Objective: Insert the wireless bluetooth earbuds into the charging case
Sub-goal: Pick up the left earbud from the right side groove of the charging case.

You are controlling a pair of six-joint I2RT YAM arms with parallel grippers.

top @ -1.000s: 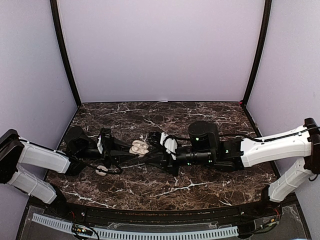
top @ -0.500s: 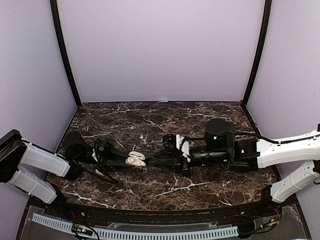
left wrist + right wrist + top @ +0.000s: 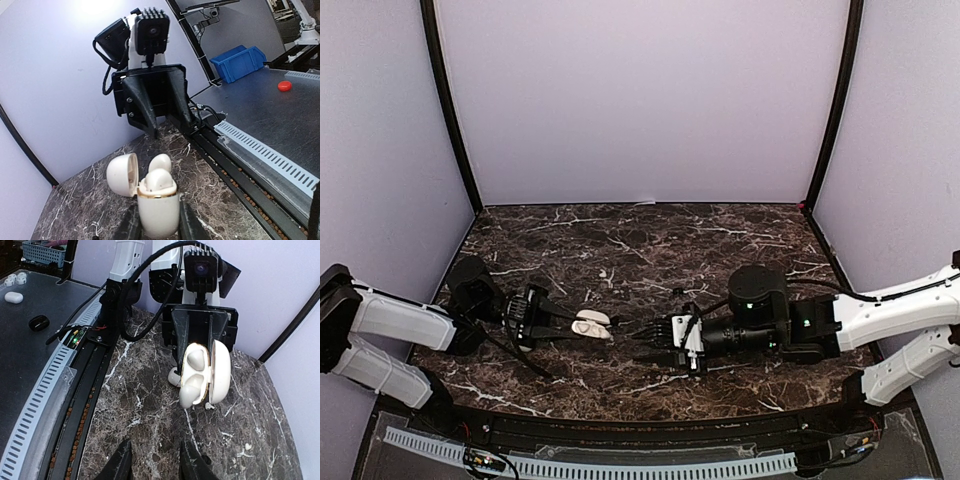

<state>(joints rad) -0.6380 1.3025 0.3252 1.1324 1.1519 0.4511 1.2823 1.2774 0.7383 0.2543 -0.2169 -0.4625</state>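
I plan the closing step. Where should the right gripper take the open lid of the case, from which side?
Probably the lid at its free rim, away from the hinge, approached head-on by the right gripper: it stands swung open beside the case, whose body the left gripper clamps.

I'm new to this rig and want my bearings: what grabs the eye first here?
A cream charging case, lid swung open, is clamped in the left gripper, jaws shut on it, left of the middle of the marble table. Two pale earbuds sit in its top. The right gripper faces it, jaws apart and empty.
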